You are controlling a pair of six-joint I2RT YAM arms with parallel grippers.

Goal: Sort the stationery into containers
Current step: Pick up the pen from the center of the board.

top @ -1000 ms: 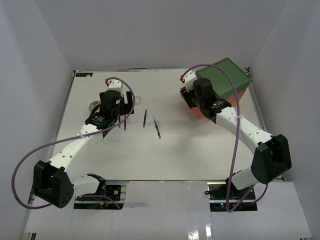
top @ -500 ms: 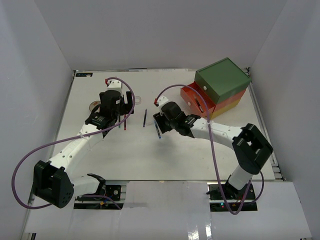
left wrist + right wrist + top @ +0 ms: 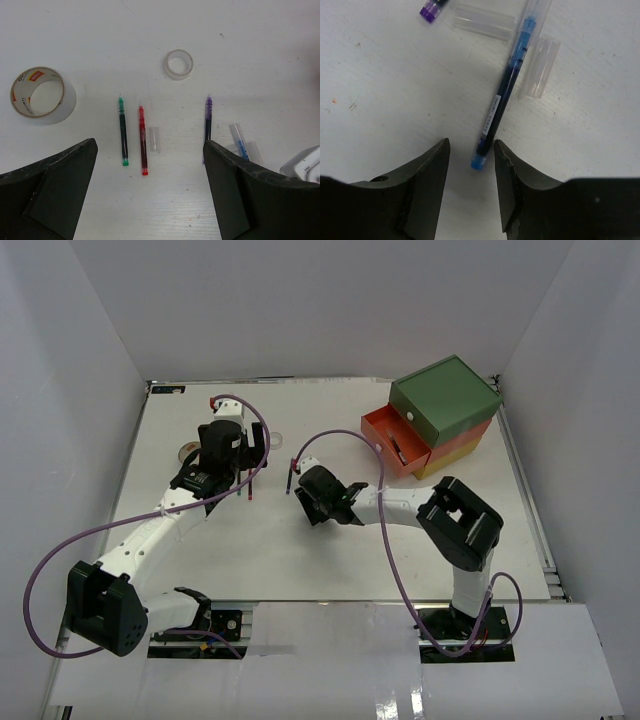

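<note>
straddling the tail of the blue pen [image 3: 502,100] lying flat on the worktop [image 3: 380,90], the right end effector [image 3: 470,145], unclenched and empty, should centre over the barrel and drop lower before pinching; the left end effector [image 3: 150,147] hangs wide, empty.

You have little to read here. The large clear tape roll with a beige core [image 3: 64,107] carries a small red-and-yellow label [image 3: 34,75] on its inner rim, with letters too small to make out. The thin blue-tipped pen with a dark barrel [image 3: 503,94] bears fine pale print along its barrel, equally illegible.
</note>
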